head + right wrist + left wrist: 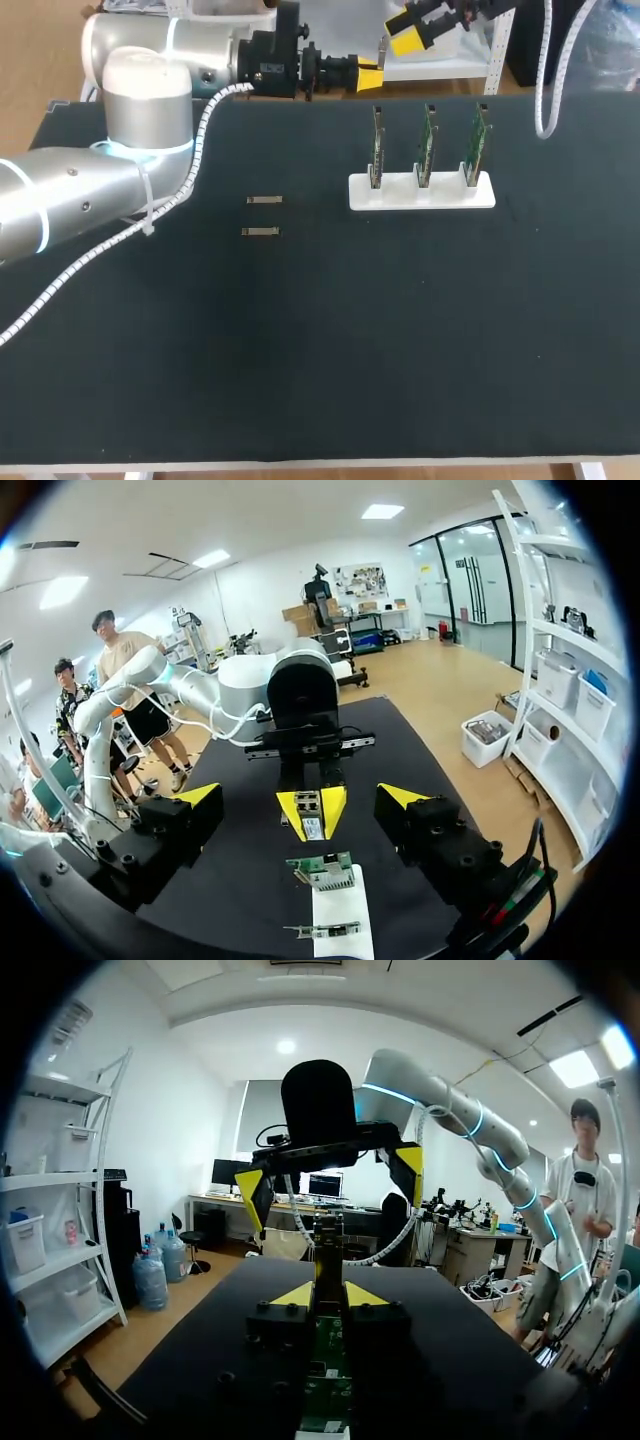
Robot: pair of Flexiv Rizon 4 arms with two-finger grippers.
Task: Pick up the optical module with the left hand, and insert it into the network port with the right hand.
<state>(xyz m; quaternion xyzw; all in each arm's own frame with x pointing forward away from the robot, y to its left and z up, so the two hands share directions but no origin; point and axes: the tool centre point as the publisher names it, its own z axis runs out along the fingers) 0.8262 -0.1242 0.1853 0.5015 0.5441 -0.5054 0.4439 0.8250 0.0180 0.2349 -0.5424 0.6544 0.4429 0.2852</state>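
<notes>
Head view: left gripper (368, 76), upper middle, is clamped on an optical module (312, 827); right gripper (412, 32), upper right, has its fingers wide apart.

On my table (400, 330), stand (422, 192) w/ 3 boards (427, 145) upright sits far R of centre, 2 optical modules (262, 201) lie L of it, 1 before the other, L gripper (368, 76) w/ 3rd module (312, 827) behind the stand, opp. R gripper (410, 36).

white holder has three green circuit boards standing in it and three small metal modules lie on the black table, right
No: two small metal modules lie on the black table, per the head view. The white holder does carry three upright green circuit boards.
</notes>
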